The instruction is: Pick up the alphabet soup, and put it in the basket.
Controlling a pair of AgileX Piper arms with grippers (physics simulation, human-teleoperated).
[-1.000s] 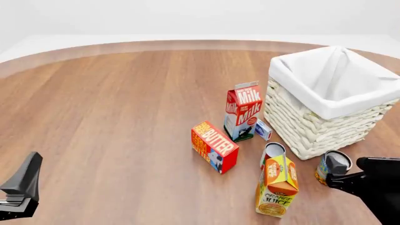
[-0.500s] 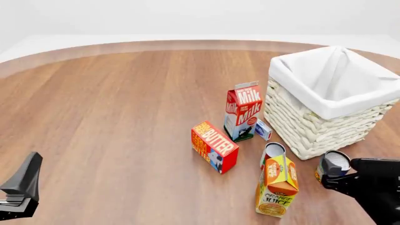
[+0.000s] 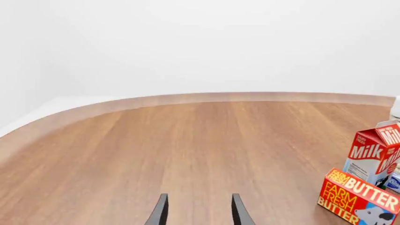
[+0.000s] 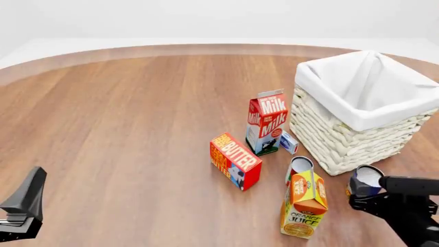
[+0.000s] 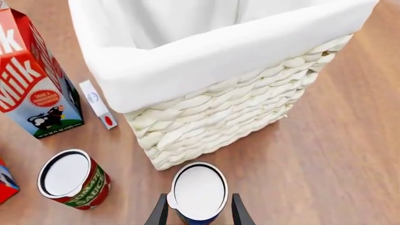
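My right fingers sit around the soup, not yet clamped; lifting it into the basket is left. Left fingers apart.

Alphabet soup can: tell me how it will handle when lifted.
The alphabet soup looks rigid, so it should hold shape. Its smooth round wall may slip between the right gripper fingers. Tipped over, it would likely roll.
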